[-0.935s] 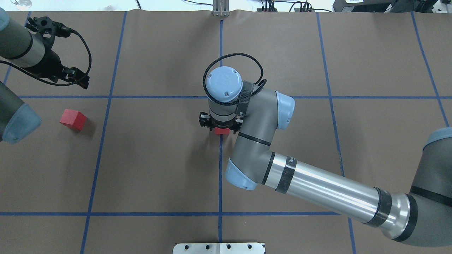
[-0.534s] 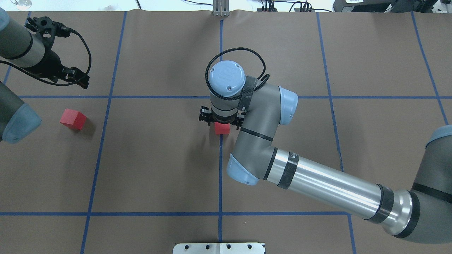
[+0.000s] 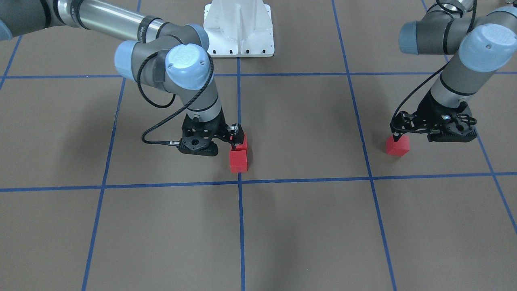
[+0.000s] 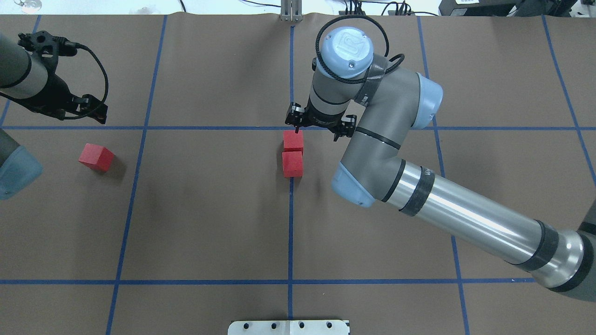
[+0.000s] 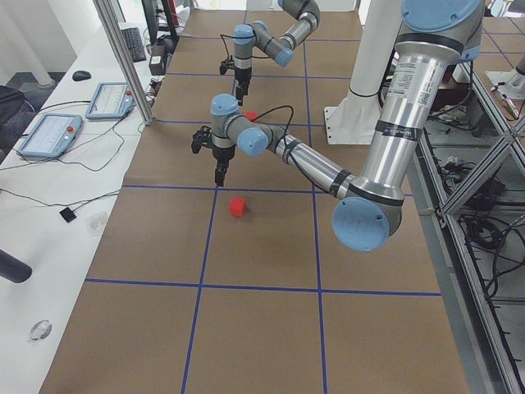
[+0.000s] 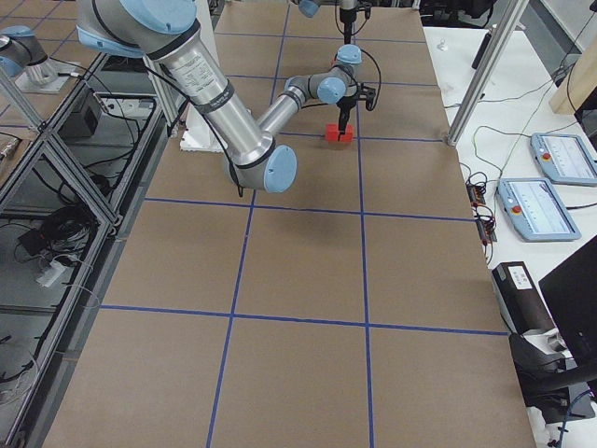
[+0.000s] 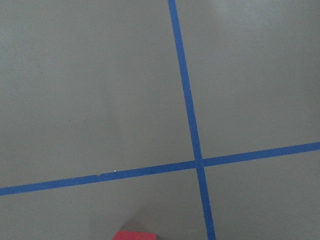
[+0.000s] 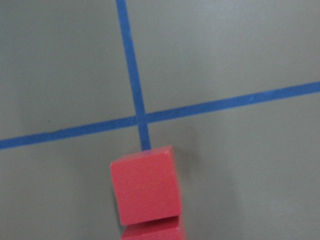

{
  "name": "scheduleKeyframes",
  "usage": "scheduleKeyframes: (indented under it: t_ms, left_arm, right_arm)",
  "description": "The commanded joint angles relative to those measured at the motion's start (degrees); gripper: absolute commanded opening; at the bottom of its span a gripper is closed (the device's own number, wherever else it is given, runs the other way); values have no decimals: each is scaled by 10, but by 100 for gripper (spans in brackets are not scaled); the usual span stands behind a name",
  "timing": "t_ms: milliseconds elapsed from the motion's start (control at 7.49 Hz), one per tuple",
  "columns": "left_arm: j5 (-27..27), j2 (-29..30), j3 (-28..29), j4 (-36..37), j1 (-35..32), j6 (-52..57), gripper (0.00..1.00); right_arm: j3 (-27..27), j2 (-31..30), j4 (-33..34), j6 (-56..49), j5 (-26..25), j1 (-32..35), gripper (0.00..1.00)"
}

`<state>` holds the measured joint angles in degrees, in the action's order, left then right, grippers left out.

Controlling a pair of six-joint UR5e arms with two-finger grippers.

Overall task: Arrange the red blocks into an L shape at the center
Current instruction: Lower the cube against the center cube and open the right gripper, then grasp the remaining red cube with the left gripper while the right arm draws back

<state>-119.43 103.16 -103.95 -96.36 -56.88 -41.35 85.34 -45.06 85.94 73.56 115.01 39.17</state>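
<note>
Two red blocks (image 4: 293,141) (image 4: 292,164) lie touching in a row on the blue line, just on the robot's side of the center (image 4: 291,128). They also show in the front view (image 3: 241,144) (image 3: 238,159) and the right wrist view (image 8: 145,190). My right gripper (image 4: 321,128) is open and empty, raised above the far block (image 3: 237,135). The third red block (image 4: 96,157) sits far left. My left gripper (image 4: 95,111) is open and hovers near it, over it in the front view (image 3: 398,135).
The robot's white base plate (image 4: 288,326) is at the near table edge. A metal post (image 4: 291,11) stands at the far edge. The left wrist view shows another tape crossing (image 7: 199,162) and a sliver of the third block (image 7: 134,235).
My right gripper let go of a red block beside the other one, then rose and moved away toward the far right. My left arm shifted slightly left.
</note>
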Motion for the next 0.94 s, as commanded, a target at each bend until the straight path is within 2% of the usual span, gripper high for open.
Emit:
scheduleKeyframes:
  t_ms: [0,134,401,801]
  left_arm:
    - [5,-57,15,-113,8,-3,100]
    - [4,-59,43,-177,10,-9,100]
    - [7,-52,67,-186,48,-17,100]
    - [8,-58,67,-186,53,-12,100]
  right_arm:
    - [30,-54,0,-72,29,53,99]
    - [41,-73,0,-87,35,65,99]
    - [51,-93,-1,-109,33,73,99]
    - [51,-94,-2,-109,31,74,99]
